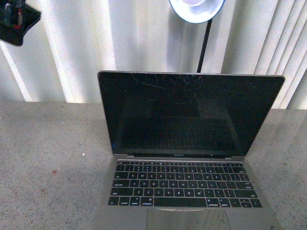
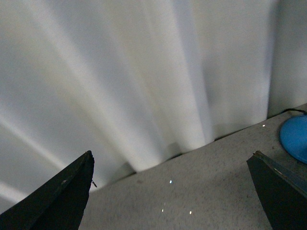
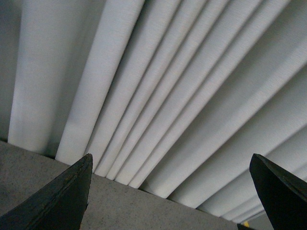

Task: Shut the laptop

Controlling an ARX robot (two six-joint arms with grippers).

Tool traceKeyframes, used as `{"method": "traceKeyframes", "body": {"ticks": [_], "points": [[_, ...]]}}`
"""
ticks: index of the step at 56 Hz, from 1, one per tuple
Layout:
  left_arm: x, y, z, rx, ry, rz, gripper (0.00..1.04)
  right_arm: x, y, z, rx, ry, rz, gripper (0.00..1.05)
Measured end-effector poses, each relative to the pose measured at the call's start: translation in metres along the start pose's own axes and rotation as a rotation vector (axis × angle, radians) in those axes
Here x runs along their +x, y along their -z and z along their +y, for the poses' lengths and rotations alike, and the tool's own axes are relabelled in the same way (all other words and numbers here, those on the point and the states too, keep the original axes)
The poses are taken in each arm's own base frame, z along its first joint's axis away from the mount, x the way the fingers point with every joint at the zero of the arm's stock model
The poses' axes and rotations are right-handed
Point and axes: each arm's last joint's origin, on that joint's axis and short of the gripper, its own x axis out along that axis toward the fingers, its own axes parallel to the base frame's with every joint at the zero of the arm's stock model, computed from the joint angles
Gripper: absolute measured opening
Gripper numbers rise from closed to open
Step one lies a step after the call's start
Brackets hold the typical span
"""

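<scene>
From the front, the laptop (image 1: 192, 143) is standing open at the worktop's (image 1: 48, 143) near edge. The left wrist is showing the left end effector (image 2: 171, 154) gaping, empty. The right wrist is showing the right end effector (image 3: 171, 155) likewise apart. I'd be hooking the lid's top edge and drawing it down slowly.

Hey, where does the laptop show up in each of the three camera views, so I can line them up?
Front view: the laptop fills the centre and lower part, open, its screen facing the camera.
Left wrist view: not in it.
Right wrist view: not in it.
Shared landmark: the white pleated curtain meeting the grey speckled table shows in all three.
</scene>
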Motion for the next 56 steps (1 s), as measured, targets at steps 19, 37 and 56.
{"method": "traceKeyframes", "body": {"ticks": [19,37,56], "points": [[0.057,-0.045,-0.024,0.408,0.328,0.007,0.98,0.066,-0.005,0.002,-0.301,-0.292,0.001,0.97],[0.097,-0.068,-0.037,0.682,0.501,0.048,0.98,0.089,-0.036,0.019,-0.524,-0.516,-0.053,0.83],[0.112,-0.064,-0.065,0.856,0.632,0.102,0.53,0.1,-0.039,0.056,-0.618,-0.685,-0.041,0.23]]}}
